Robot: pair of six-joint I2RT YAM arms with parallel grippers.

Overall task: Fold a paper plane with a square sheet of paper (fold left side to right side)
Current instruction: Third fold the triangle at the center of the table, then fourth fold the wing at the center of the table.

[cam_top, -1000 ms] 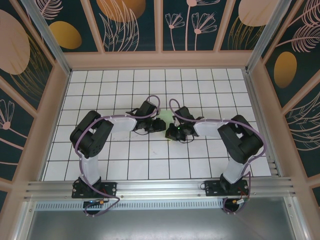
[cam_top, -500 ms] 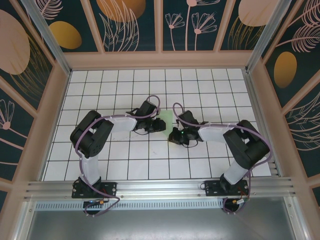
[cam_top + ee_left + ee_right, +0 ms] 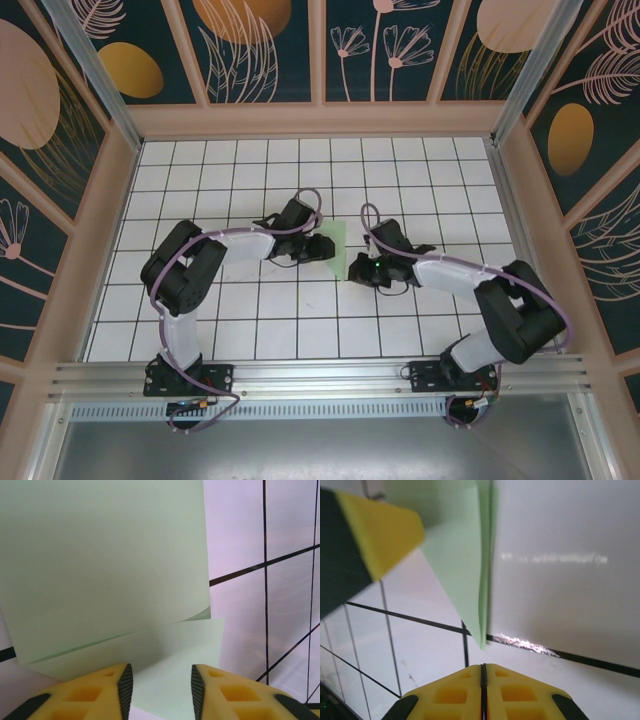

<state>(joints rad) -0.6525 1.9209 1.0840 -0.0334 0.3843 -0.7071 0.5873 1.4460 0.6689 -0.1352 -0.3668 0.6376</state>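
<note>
The square sheet of paper [image 3: 336, 250], pale mint green, lies on the tiled floor between my two grippers, folded over on itself. In the left wrist view its upper flap [image 3: 100, 565] curls loosely above the lower layer [image 3: 165, 655]. My left gripper [image 3: 312, 250] [image 3: 162, 680] stands open at the sheet's left edge, its fingers either side of the lower layer without pinching it. My right gripper [image 3: 356, 272] [image 3: 483, 667] is shut and empty, just short of the sheet's pointed corner [image 3: 481, 630]. A paper plane is out of view.
The white grid floor [image 3: 260, 320] is walled by wooden panels [image 3: 95, 250] on three sides. The metal rail [image 3: 320, 375] with both arm bases runs along the near edge. The left gripper's yellow finger [image 3: 380, 535] shows in the right wrist view.
My right gripper has drawn back to the right, off the sheet, so more of the green paper shows. The left arm has stayed where it was.
</note>
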